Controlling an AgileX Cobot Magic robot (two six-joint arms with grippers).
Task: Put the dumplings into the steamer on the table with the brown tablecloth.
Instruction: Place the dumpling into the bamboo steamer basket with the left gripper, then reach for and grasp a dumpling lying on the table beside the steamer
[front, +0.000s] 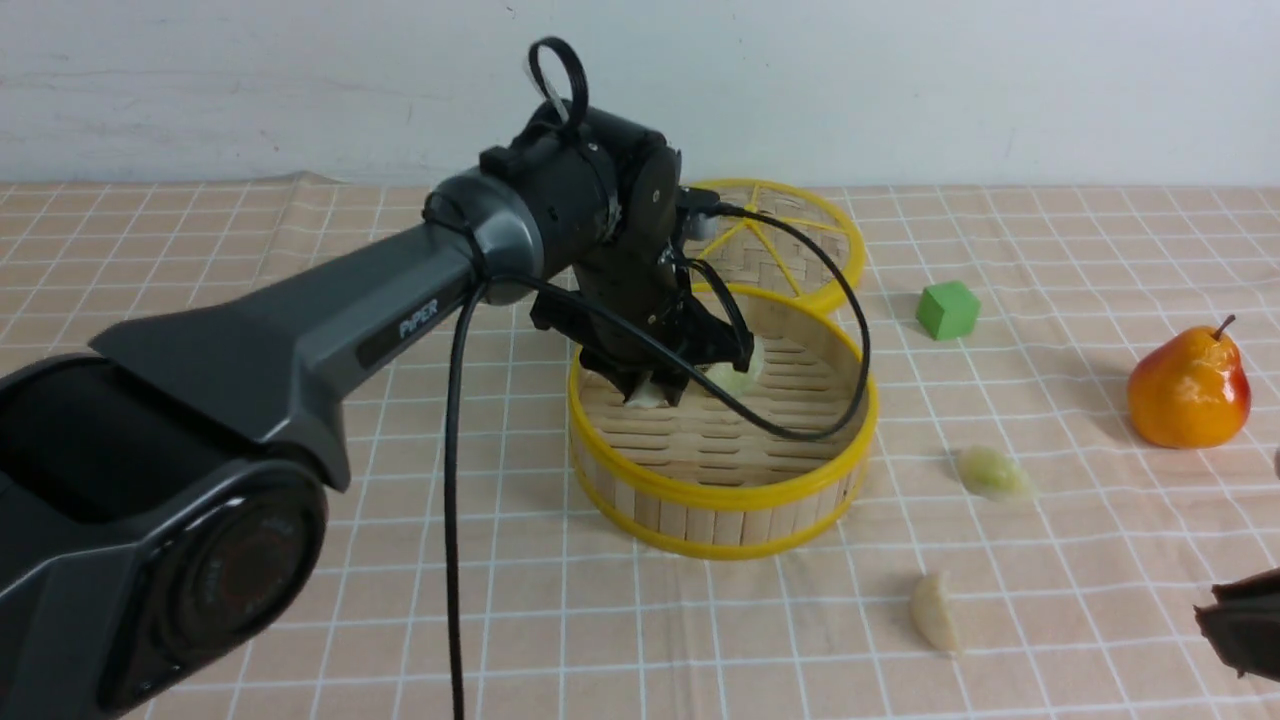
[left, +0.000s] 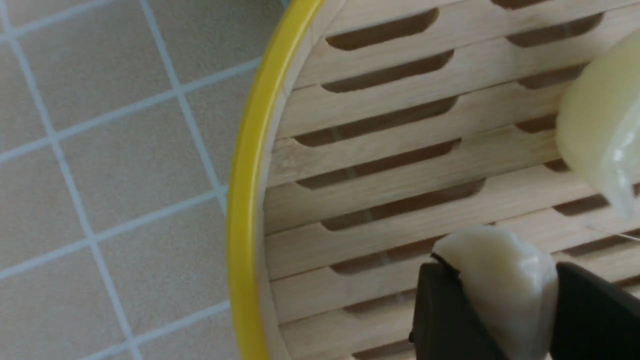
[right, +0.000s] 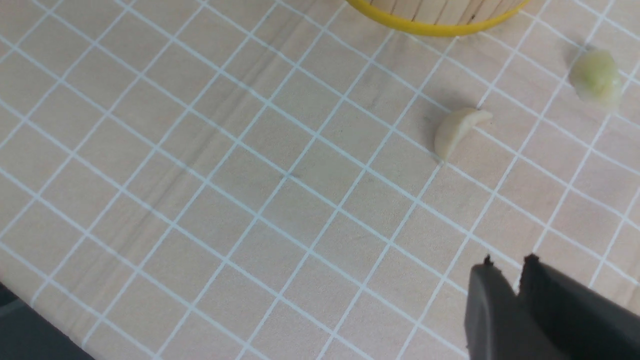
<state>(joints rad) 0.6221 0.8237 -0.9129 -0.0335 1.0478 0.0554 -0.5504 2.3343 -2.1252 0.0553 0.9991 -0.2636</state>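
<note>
The round bamboo steamer (front: 720, 490) with yellow rims stands mid-table on the brown grid tablecloth (front: 500, 620). My left gripper (front: 650, 392) reaches down inside it, shut on a cream dumpling (left: 500, 280) just above the slatted floor (left: 390, 165). A second dumpling (front: 738, 372) lies inside the steamer beside it, also in the left wrist view (left: 600, 135). A greenish dumpling (front: 992, 473) and a cream dumpling (front: 934, 612) lie on the cloth right of the steamer; both show in the right wrist view (right: 595, 80) (right: 457, 131). My right gripper (right: 507, 262) is partly open and empty at the front right.
The flat woven lid (front: 790, 240) with yellow spokes lies behind the steamer. A green cube (front: 947, 310) and an orange-red pear (front: 1190, 385) sit at the right. A black cable (front: 455, 500) hangs from the left arm.
</note>
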